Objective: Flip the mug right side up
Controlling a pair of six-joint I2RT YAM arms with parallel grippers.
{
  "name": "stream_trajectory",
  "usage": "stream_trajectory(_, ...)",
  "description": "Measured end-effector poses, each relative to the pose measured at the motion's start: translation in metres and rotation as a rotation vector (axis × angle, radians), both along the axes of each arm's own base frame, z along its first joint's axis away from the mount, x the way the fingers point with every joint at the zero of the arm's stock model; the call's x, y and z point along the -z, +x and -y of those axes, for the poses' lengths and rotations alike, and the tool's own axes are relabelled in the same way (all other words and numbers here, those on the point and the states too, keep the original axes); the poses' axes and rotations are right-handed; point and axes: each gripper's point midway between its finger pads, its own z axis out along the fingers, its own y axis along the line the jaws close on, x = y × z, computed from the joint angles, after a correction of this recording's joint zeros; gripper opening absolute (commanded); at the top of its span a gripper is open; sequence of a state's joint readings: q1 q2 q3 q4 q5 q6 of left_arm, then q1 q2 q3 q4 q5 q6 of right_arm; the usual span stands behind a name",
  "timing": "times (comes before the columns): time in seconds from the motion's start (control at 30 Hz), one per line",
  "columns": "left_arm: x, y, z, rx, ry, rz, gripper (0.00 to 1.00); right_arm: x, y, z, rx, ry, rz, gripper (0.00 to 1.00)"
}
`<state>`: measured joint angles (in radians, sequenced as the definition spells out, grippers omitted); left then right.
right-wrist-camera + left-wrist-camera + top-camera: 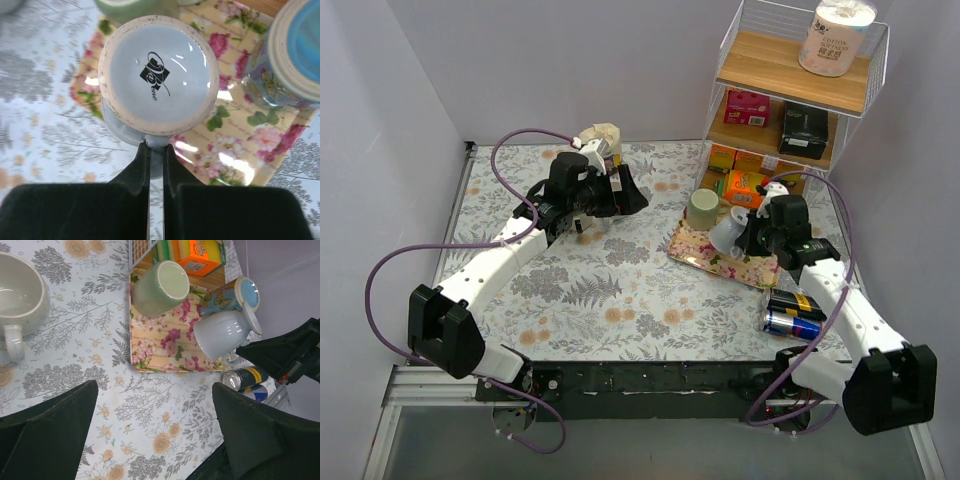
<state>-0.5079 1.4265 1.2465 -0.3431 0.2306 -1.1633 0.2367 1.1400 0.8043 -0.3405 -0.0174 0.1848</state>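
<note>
A pale blue-white mug (157,75) is upside down over the floral tray (250,150), its stamped base facing the right wrist camera. It also shows in the top view (728,231) and the left wrist view (222,332), tilted. My right gripper (156,150) is shut on the mug's handle (156,160); in the top view it (752,236) sits at the tray's right side. My left gripper (155,425) is open and empty above the table, at the back left in the top view (625,190).
A green cup (701,208) and a butterfly-patterned mug (235,292) stand upside down on the tray (705,255). A grey-white cup (20,300) stands upright at the left. Cans (793,313) lie at the right. A wire shelf (790,90) stands behind.
</note>
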Motion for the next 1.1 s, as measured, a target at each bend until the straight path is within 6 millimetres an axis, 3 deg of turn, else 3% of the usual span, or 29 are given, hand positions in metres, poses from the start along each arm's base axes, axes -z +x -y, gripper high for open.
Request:
stream_trajectory(0.3,-0.021,-0.024,0.026,0.150,-0.161,-0.028,0.98,-0.092,-0.020,-0.039,0.015,0.377,0.111,0.01)
stream_trajectory(0.6,-0.058,-0.079,0.053,0.403,-0.481,-0.034,0.98,-0.183,-0.018,-0.071,-0.010,0.770,0.256,0.01)
stream_trajectory(0.9,-0.120,-0.102,0.069,0.522,-0.716,0.068,0.98,-0.235,-0.019,-0.090,-0.037,0.992,0.317,0.01)
stream_trajectory(1.1,-0.141,-0.089,0.077,0.477,-0.757,0.111,0.98,-0.262,-0.039,-0.127,-0.101,1.095,0.348,0.01)
